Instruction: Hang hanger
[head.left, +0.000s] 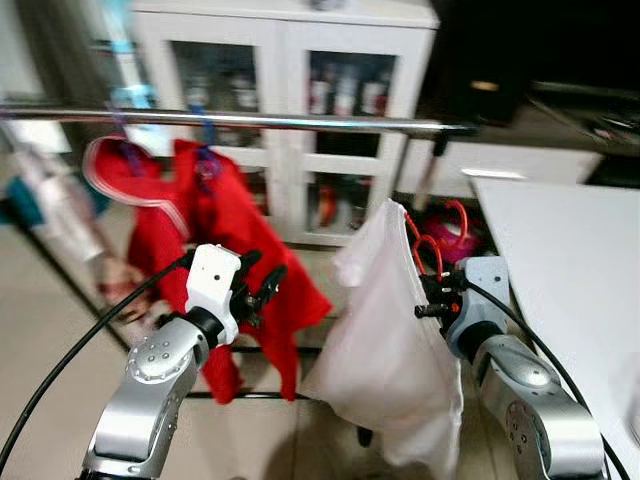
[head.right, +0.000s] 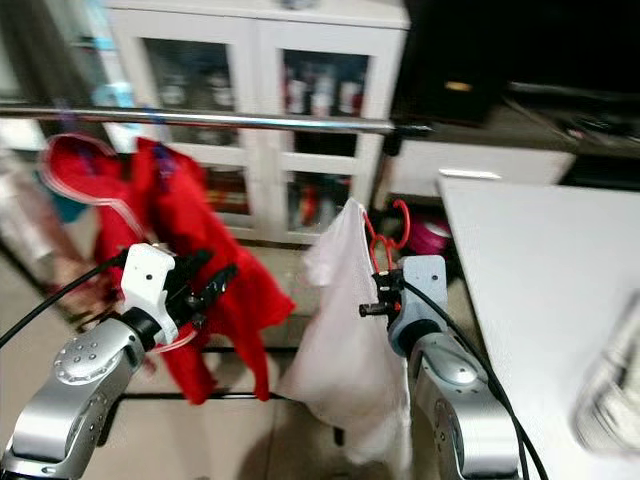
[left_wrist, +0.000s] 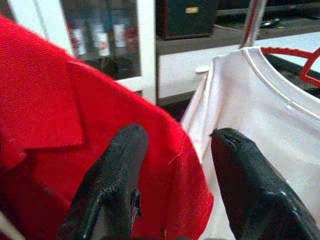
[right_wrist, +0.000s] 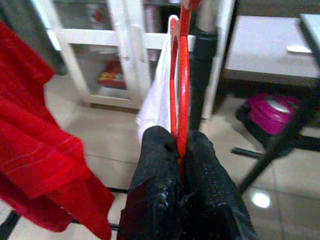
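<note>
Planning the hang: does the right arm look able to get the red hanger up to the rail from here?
Probably yes: the right gripper holds the red hanger below the rail's bare end, with nothing between.

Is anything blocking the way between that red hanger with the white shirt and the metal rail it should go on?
Nothing visible does. The right gripper holds the red plastic hanger below the bare right end of the silver metal rail; the red garment hangs further left.
</note>
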